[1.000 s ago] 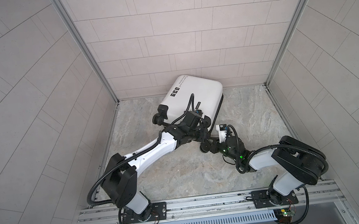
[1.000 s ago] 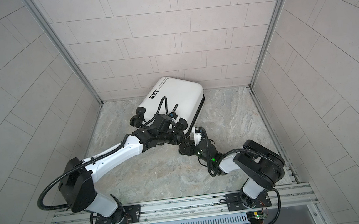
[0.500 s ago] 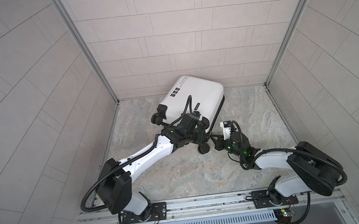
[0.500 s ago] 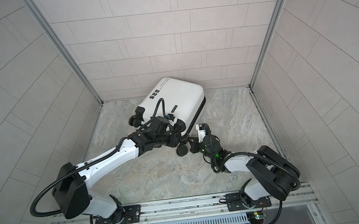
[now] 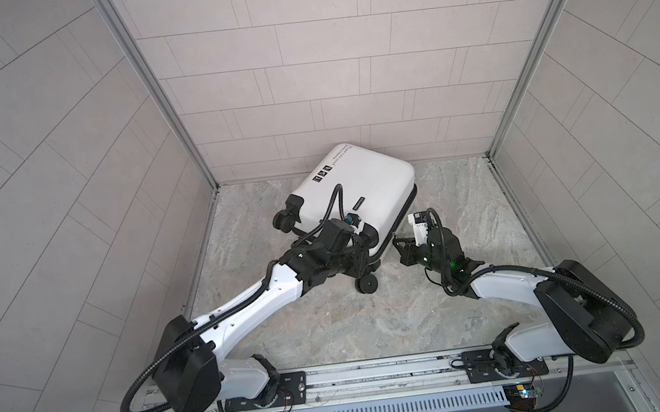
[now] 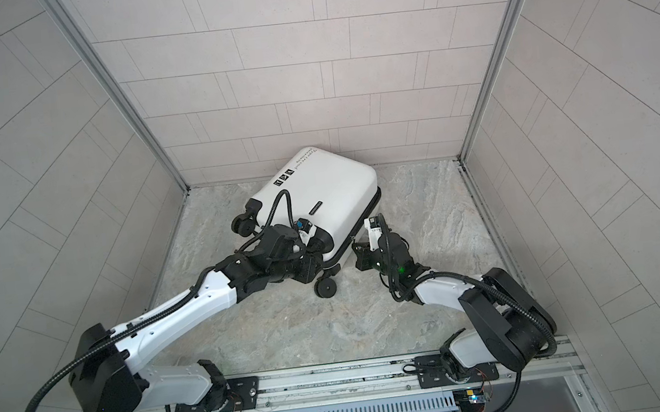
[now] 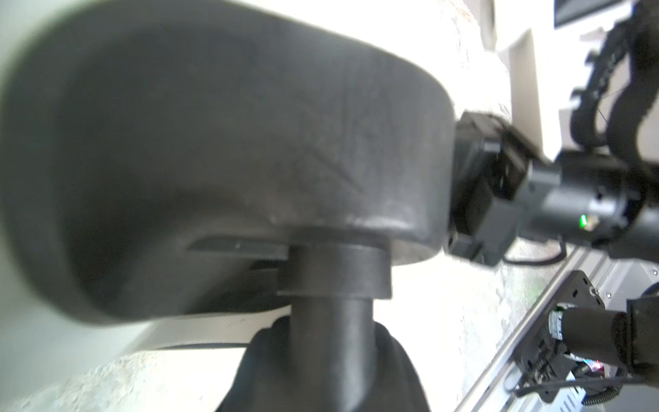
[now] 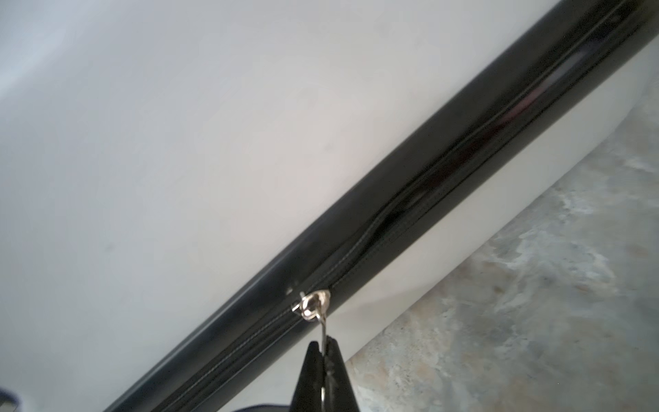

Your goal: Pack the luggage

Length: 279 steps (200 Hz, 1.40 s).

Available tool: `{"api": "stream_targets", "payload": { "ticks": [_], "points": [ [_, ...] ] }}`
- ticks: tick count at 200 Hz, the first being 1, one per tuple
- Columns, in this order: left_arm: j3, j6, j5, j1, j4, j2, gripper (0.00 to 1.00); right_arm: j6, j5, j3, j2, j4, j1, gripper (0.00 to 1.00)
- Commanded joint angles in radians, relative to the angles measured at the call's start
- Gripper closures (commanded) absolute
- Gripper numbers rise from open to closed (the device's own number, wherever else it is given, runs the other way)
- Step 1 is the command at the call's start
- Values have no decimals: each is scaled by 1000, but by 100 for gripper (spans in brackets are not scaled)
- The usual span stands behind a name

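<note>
Near centre frame, the luggage [image 5: 360,187] has pivoted slightly as the right gripper [image 8: 323,351], clenched on its zipper pull [image 8: 322,331], apparently zips it shut; the left gripper's [image 5: 361,262] hold is unclear.

One luggage [image 5: 363,178]; two black wheels [image 5: 285,221] [image 5: 366,284] showing; three square icons [image 5: 323,173]; one zipper pull [image 8: 322,330]; two robot arms [image 5: 255,307] [image 5: 503,285].

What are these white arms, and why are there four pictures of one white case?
They are two robot arms, each ending in a claw. Two pictures look down from overhead, nearly alike; the other two come from cameras on each wrist. A white suitcase lies on the marbled floor. The right claw is pinched shut on the zipper pull. The left claw sits against the case's black wheel mount; whether it grips there is not visible.
</note>
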Motion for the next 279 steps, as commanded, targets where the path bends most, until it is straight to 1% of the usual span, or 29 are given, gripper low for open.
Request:
{"api": "stream_targets", "payload": {
  "ticks": [1, 96, 106, 136, 170, 218, 260, 279],
  "points": [
    [19, -3, -45, 3, 10, -136, 100, -19, 88, 21, -7, -80, -77, 100],
    [-66, -5, -101, 4, -143, -327, 100, -110, -21, 136, 62, -170, -262, 100],
    [-70, -5, -102, 4, -159, -339, 100, -121, -27, 176, 73, -181, -274, 100],
    [-80, -3, -110, 5, -204, -372, 100, -166, -32, 219, 102, -225, -293, 100],
    [-114, -11, -122, 8, -237, -418, 100, -188, -50, 266, 161, -243, -323, 100],
    [-161, -26, -152, 13, -255, -436, 100, -221, -142, 364, 265, -280, -338, 100],
    [-186, -42, -173, 19, -256, -440, 100, -232, -188, 380, 279, -277, -336, 100],
    [-183, -47, -186, 22, -266, -445, 100, -245, -209, 401, 278, -319, -334, 100]
  ]
}}
